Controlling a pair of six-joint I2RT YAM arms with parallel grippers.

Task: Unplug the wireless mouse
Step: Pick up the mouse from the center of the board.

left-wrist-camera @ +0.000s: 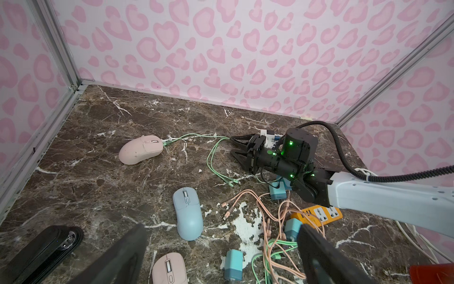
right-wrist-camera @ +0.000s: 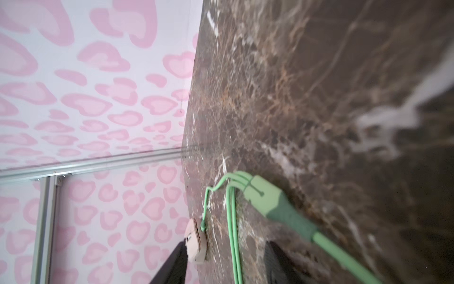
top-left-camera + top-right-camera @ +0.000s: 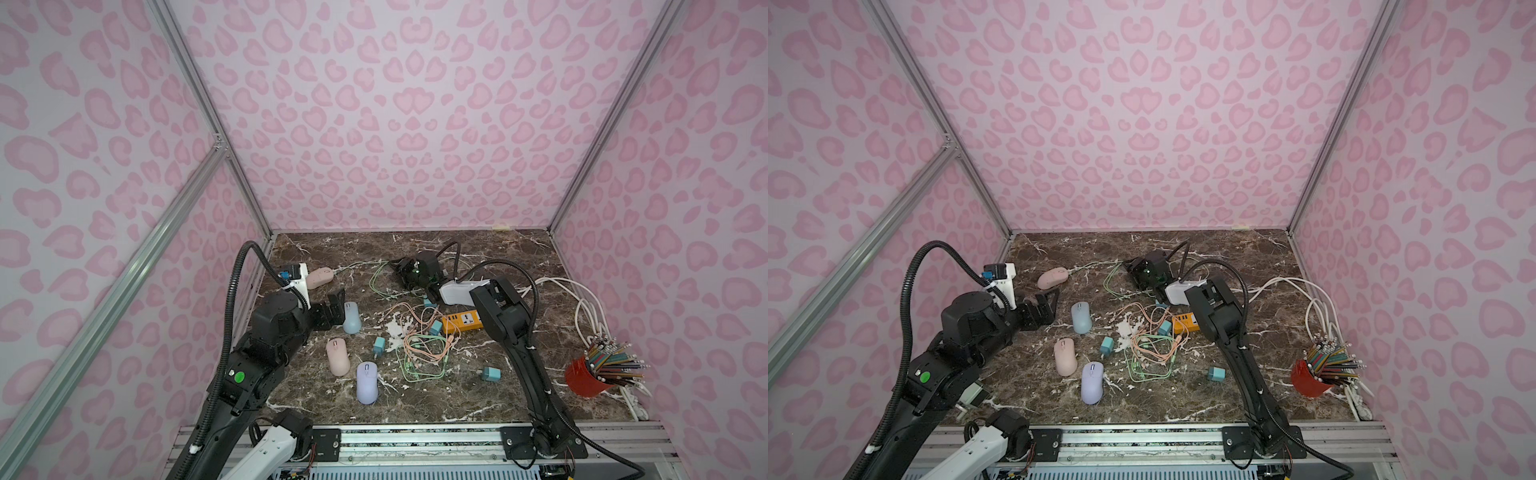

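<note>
The worktop is dark brown stone with white cracks. Near its left edge, the left end effector has two flat black fingers spread wide, with nothing between them (only their ends show in the left wrist view). By the back left corner lies the wireless mouse, smooth, round and pale pink. A thin, bendy green cable is stuck into its front. Nearer the middle, the right end effector is about half open around that cable. I cannot tell if it touches. Where the cable goes next is hard to make out.
</note>
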